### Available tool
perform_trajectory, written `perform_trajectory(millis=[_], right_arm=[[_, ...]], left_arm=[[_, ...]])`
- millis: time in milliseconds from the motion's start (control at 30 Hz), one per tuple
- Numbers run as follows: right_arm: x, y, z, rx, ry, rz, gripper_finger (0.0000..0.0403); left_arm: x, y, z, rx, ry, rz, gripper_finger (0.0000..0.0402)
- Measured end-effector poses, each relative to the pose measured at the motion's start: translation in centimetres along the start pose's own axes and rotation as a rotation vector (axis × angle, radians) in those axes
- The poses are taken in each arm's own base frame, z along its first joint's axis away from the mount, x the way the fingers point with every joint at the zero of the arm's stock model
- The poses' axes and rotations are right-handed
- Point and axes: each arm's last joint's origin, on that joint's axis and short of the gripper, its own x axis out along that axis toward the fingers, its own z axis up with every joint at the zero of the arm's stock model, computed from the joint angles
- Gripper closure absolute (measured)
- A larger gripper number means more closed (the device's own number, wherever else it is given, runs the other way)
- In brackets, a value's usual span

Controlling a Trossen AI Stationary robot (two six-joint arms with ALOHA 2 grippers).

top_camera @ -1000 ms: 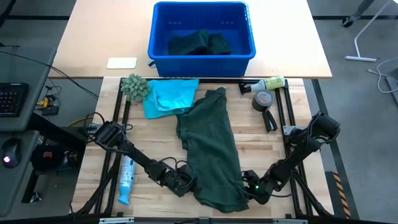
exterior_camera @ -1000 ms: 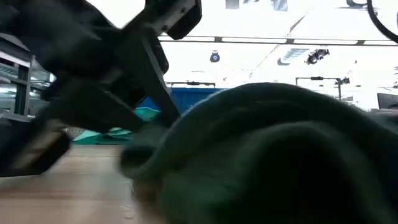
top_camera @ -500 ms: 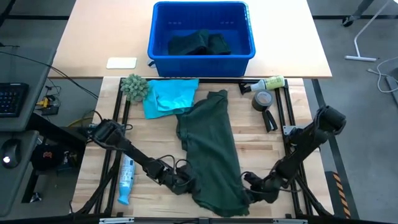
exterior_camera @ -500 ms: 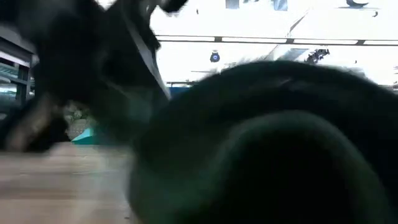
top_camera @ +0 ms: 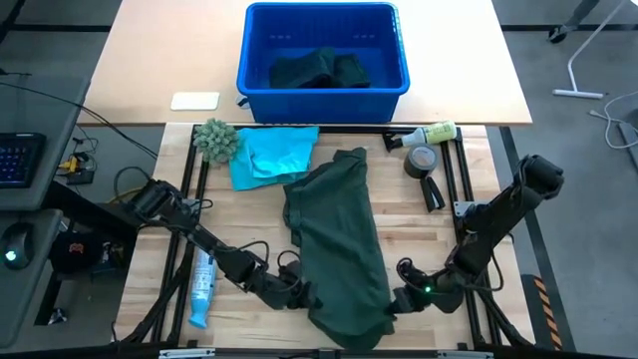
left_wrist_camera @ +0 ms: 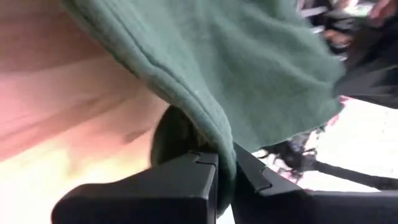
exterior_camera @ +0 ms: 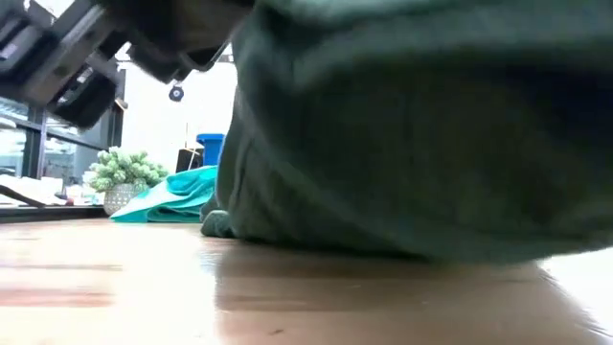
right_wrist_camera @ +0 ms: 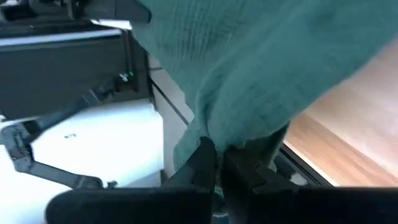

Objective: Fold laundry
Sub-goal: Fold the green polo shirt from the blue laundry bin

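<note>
Inside the blue bin lies a dark green garment.

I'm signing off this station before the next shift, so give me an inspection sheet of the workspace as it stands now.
Surface: wooden table, bare wood showing.
Job's things: dark green garment laid lengthwise; turquoise shirt behind it; more dark cloth in blue bin.
Clutter: potted green plant, spray bottle, tape roll, blue tube.
Grippers: left gripper and right gripper each shut on the green garment's near edge.
Cables: loops by the left arm.
Surroundings: keyboard, mouse.
</note>
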Motion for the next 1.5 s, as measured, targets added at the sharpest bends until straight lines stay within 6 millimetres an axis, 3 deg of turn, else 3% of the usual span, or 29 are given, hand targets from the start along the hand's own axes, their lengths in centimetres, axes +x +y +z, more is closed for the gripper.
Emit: perform_trajectory(millis=[333,533,700,1067,1500], right_arm=[[-1.7,2.4,2.3,-0.017,-0.122,0.126,0.0403],[-2.7,3.8,4.4,-0.023,-0.251,0.191,0.0403],[-2.9,3.9,7.0,-0.005,-0.379,0.149,0.0403],[-3.2,4.3,14.4,0.008,-0.651,0.066,0.0403],[-5.8,3.9,22.7,0.025,-0.843,-0.029,0.0403]], left_arm=[[-3.2,-3.3,1.3,0.042,-0.101,-0.079,0.0402],[-6.5,-4.2,2.3,0.079,-0.257,-0.020,0.0401],[-8.3,-4.2,3.7,0.090,-0.405,0.042,0.0401],[-8.3,-5.1,10.3,0.137,-0.611,0.162,0.0401],[-9.0,-5.9,17.6,0.175,-0.788,0.275,0.0401]])
